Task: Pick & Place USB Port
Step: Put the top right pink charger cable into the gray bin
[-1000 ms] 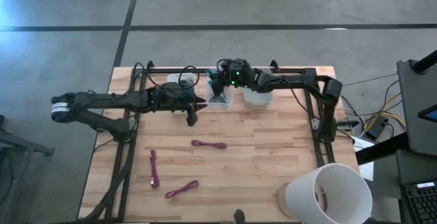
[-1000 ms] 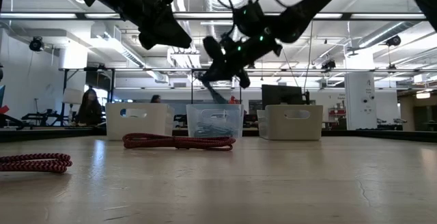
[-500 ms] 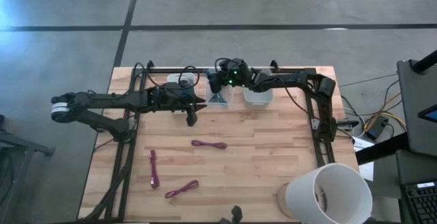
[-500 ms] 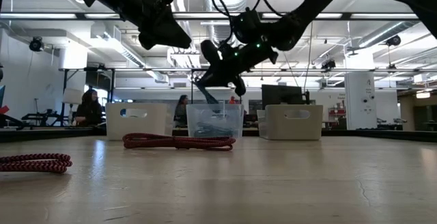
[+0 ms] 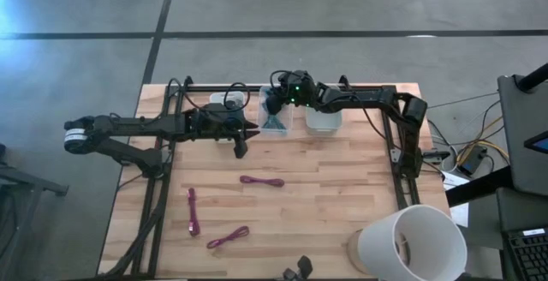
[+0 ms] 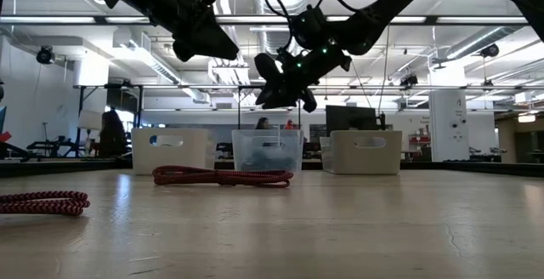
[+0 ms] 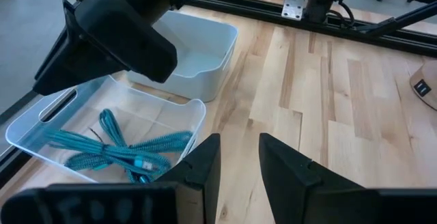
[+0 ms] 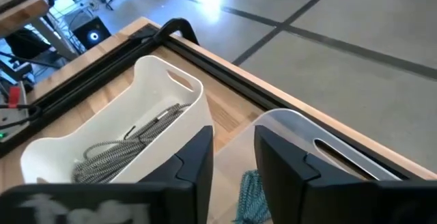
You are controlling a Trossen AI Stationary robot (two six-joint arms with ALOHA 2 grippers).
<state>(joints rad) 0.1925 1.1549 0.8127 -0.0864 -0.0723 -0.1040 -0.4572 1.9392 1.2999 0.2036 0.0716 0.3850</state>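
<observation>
Since the earlier frame the right gripper [image 5: 274, 103] fingers parted, empty, dropping the teal cable [image 7: 126, 152] into the clear bin [image 5: 276, 125]; next, close again inside it, while the left gripper [image 5: 239, 147] waits beside it, half-open, empty.

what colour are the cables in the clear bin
Teal cables in the clear bin; the left wrist view shows them best.

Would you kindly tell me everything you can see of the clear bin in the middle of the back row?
The clear bin is a translucent plastic container with rounded corners and a slot handle in its end wall. It stands upright on the wooden table, the middle of three bins along the far edge, close beside a white bin. Inside lies a loose tangle of teal braided cables. The right gripper hovers above it without touching it.
</observation>
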